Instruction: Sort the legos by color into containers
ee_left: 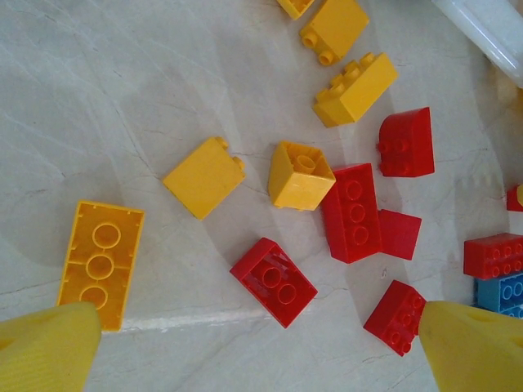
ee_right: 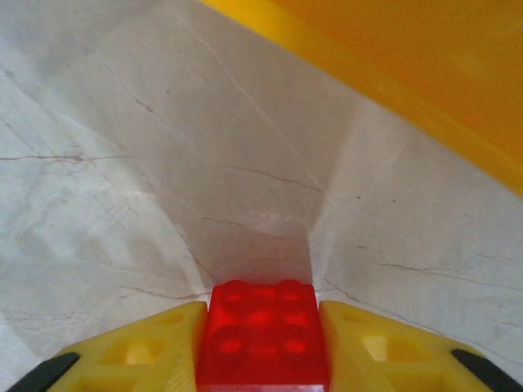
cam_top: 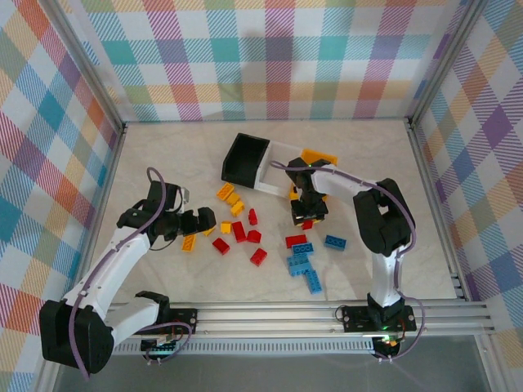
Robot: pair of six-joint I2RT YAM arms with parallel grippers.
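Red brick (ee_right: 261, 347): one in right gripper (ee_right: 261, 317); bins (cam_top: 237, 167): three

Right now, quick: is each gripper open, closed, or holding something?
Left gripper: open, holding nothing.
Right gripper: closed on a red lego.

Bare table (cam_top: 163, 155) lies open along the left side and far edge. Mid-table, yellow bricks (cam_top: 230, 198), red bricks (cam_top: 239, 232) and blue bricks (cam_top: 304, 265) crowd together, several touching. The black bin (cam_top: 243, 158), white bin (cam_top: 276, 159) and yellow-orange bin (cam_top: 320, 155) stand packed at the back. Ahead of the right tool (ee_right: 261, 322), gripping a red brick (ee_right: 261, 359), bare table runs to the yellow-orange wall, seemingly near.
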